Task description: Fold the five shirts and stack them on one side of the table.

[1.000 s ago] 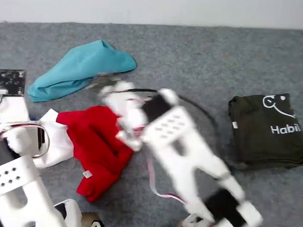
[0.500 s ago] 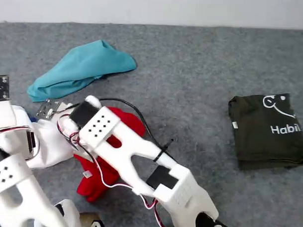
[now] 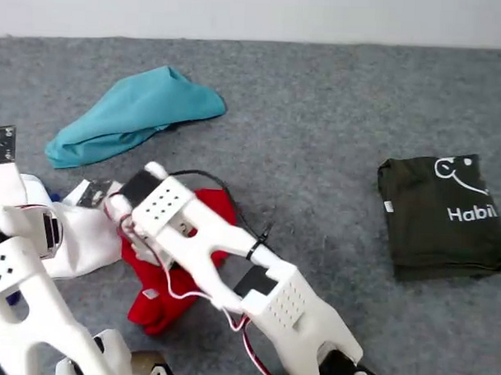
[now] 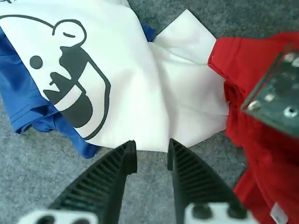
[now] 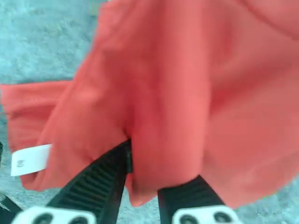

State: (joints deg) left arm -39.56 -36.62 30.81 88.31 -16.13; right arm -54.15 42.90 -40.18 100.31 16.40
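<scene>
Presumably for spreading flat, the red shirt is pinched by the closed fingers of the right gripper, while the left gripper is held at the white shirt, fingers parted.

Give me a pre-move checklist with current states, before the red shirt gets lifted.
1. Fabric of the red shirt between the right end effector's fingers: ok.
2. Grip firm enough to lift: cannot tell.
3. Other arm: the left end effector is open and empty at the white shirt's edge: ok.
4. Gap between red shirt and white shirt: not ok, they touch.
5. Access to the blue shirt: not ok, partly under the white shirt.
6. Room around the folded dark shirt: ok, both arms are away from it.
</scene>
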